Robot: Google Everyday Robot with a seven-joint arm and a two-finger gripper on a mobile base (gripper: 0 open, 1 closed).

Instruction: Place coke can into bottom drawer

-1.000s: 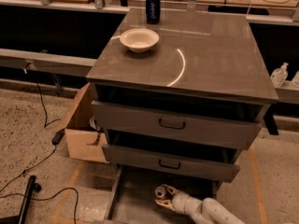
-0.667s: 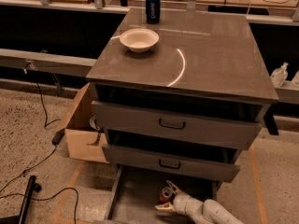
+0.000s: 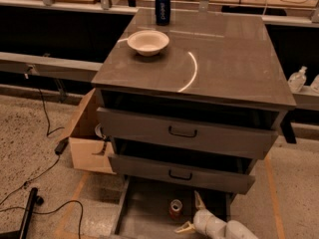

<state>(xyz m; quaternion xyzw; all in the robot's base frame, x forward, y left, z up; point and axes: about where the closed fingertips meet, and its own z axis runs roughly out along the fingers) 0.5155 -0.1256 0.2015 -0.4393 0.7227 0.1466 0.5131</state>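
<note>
The coke can [image 3: 175,208], small and red-orange with a silver top, stands upright on the flat grey floor of the pulled-out bottom drawer [image 3: 144,210], under the middle drawer's front. My gripper [image 3: 191,214] is just right of the can, low over the drawer floor. Its two pale fingers are spread open, one finger [image 3: 199,201] pointing up and back, the other lying low toward the front. The can stands free of them. The white arm reaches in from the lower right.
Two upper grey drawers [image 3: 182,132] with black handles stand slightly open above. On the cabinet top are a white bowl [image 3: 148,42] and a dark blue can [image 3: 162,8]. A cardboard box [image 3: 87,136] sits at the left, with cables [image 3: 45,168] on the floor.
The gripper was mostly open around the coke can in the bottom drawer. It has opened wider, let go of the can and drawn back a little to the right. The can stays upright.
</note>
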